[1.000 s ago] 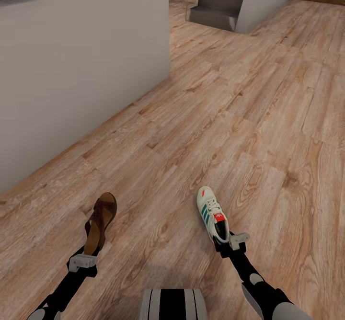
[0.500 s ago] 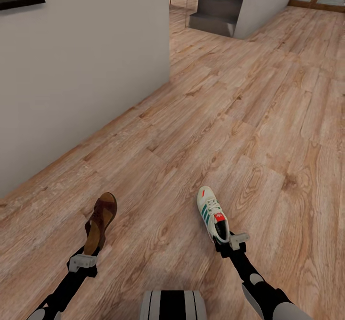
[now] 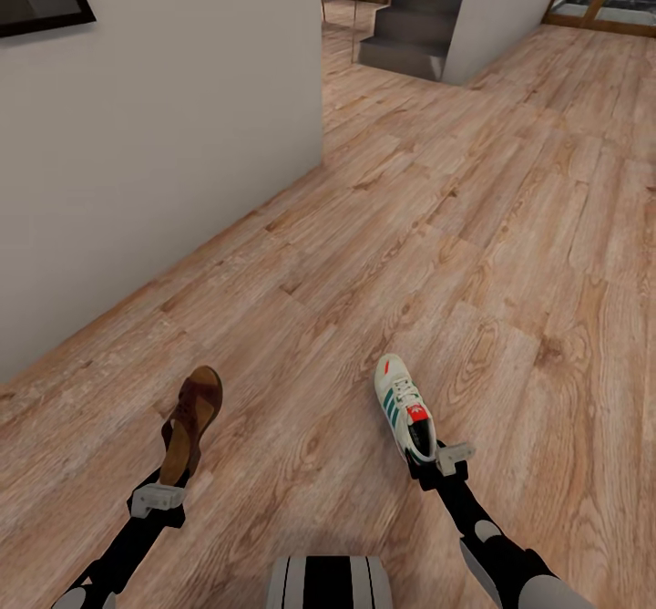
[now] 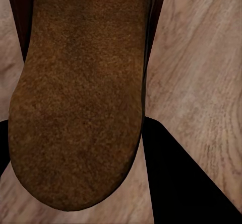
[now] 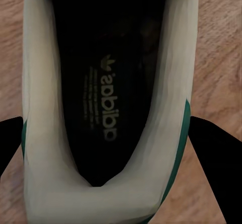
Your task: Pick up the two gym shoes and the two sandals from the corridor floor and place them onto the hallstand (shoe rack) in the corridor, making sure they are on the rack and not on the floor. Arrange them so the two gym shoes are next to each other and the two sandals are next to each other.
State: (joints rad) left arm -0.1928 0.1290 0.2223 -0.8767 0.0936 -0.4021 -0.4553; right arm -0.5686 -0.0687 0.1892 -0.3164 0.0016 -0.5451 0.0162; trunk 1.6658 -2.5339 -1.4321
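Left gripper (image 3: pixel 173 481) clamps sandal (image 3: pixel 191 422) by heel, right gripper (image 3: pixel 428 465) clamps gym shoe (image 3: pixel 404 406) by heel; both carried off floor (image 3: pixel 510 226) for rack transit.

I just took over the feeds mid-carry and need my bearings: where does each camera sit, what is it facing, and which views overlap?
Head view: on the robot's head, looking forward and down the corridor floor; both forearms show, left gripper holding a sandal, right gripper holding a gym shoe.
Left wrist view: near the left gripper, looking along its dark fingers at the sandal's brown footbed.
Right wrist view: near the right gripper, looking into the gym shoe's dark lining.
Shared: each wrist view shares its shoe and the floor with the head view.
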